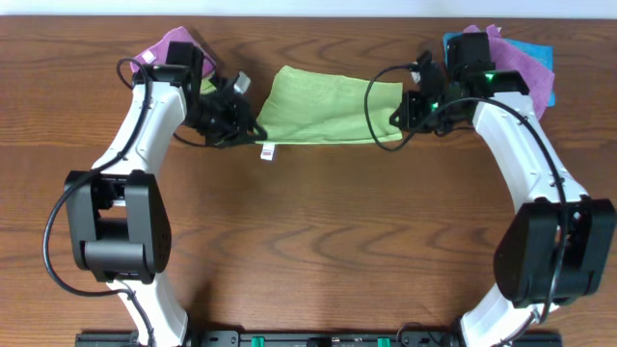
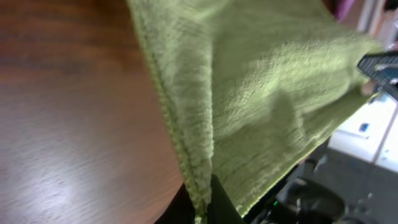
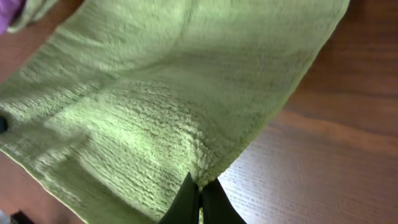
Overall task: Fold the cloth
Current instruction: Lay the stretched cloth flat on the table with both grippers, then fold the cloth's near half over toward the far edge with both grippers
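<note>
The left gripper [image 2: 200,208] was pressed together on one edge of the cloth [image 1: 323,106], and the right gripper [image 3: 200,198] was pinching the opposite edge the same way. The lime-green towel stretched between them, fanning out from each pair of jaws above the wooden table [image 1: 318,241]. Its white tag [image 1: 268,150] showed just beside the left gripper. A purple cloth [image 1: 174,46] lay beyond that gripper, apart from the towel. The towel looked light and thoroughly limp, the sort that sags and wrinkles wherever nothing supports it, though its nap seemed unlikely to slip. I'd judge the hemmed corners the best hold, both carried together, so the fold lands square.
</note>
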